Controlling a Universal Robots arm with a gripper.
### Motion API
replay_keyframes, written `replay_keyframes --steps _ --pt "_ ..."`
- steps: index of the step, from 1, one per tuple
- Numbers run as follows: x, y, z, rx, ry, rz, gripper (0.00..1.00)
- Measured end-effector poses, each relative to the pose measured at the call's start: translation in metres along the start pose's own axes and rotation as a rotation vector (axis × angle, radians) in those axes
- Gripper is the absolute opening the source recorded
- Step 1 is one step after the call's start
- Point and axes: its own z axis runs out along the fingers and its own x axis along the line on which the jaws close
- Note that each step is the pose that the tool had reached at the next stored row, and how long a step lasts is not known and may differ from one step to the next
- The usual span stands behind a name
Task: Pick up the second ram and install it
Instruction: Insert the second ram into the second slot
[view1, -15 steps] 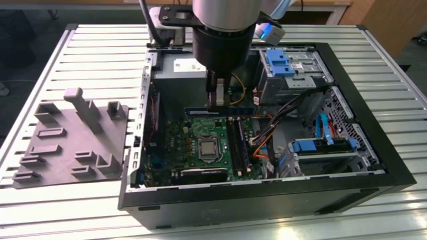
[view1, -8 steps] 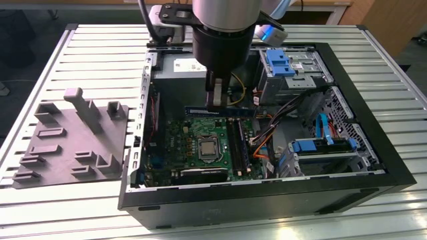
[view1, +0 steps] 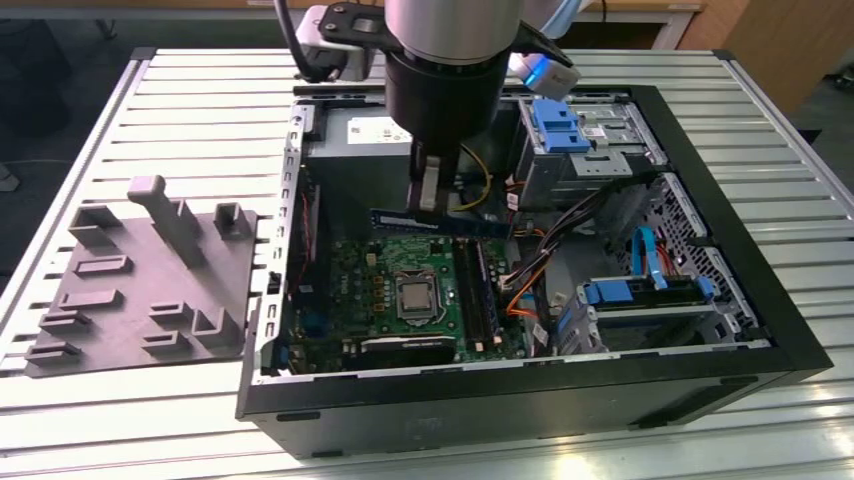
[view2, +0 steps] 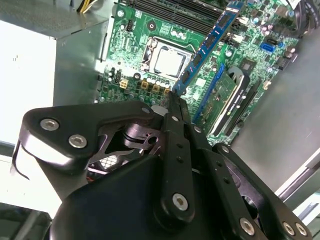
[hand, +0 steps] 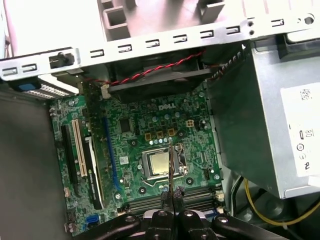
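My gripper (view1: 427, 205) is shut on the second ram (view1: 467, 224), a thin dark blue stick held level above the green motherboard (view1: 387, 270) inside the open computer case. It grips the stick nearer the end that lies toward the exterior view's left. In the second wrist view the stick (view2: 210, 45) runs out from the fingertips (view2: 176, 107) over the board. In the first wrist view I see it edge-on (hand: 171, 160) above the processor socket (hand: 159, 164). The black memory slots (view1: 478, 290) lie below, toward the exterior view's right; a stick (view2: 223, 102) seems seated in one.
A grey power-supply box (view1: 350, 128) sits at the case's far end. Blue drive brackets (view1: 558, 125) and orange cables (view1: 531, 292) crowd the exterior view's right. The black case wall (view1: 534, 395) rims the near side. A grey moulded fixture (view1: 147, 290) lies left of the case.
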Motion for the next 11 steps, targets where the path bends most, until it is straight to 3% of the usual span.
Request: replay_keyframes --steps 11 --pt "0.0000 0.0000 0.0004 0.0038 -0.0050 0.140 0.11"
